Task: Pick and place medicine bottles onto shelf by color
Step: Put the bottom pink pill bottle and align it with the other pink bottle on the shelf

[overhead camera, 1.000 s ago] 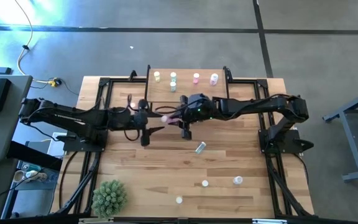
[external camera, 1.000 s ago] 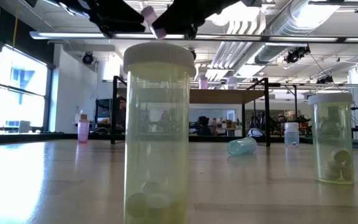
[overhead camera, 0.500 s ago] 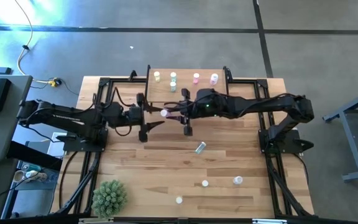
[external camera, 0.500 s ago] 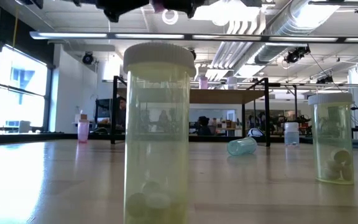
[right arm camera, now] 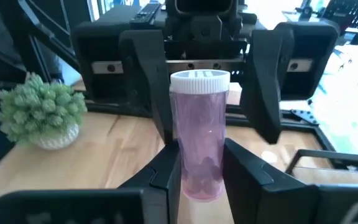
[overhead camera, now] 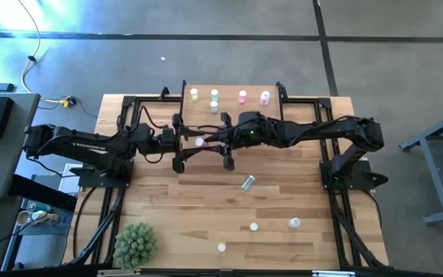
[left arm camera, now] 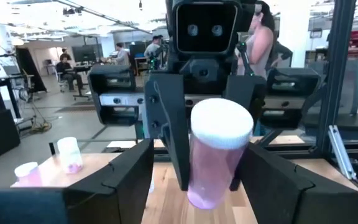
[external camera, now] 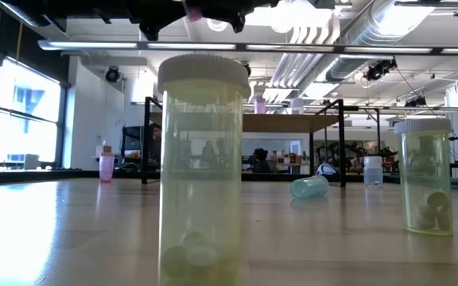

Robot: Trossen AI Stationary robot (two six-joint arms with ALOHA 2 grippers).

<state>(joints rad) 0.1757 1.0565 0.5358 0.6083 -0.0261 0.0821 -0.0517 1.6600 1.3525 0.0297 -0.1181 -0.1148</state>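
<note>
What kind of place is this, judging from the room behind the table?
Probably an open robotics lab or workshop: exposed ceiling ducts, people at desks in the background, and another black-framed workbench beyond the wooden table.

Both dark arms reach in toward the middle of the table and meet face to face, up in the air. The right pincer [right arm camera: 201,165] has its two fingers squeezed on a pink bottle [right arm camera: 198,134], holding it by the lower end. The left pincer [left arm camera: 194,180] is spread wide, with one finger [left arm camera: 129,171] on each side of that bottle; it does not seem to touch it.
</note>
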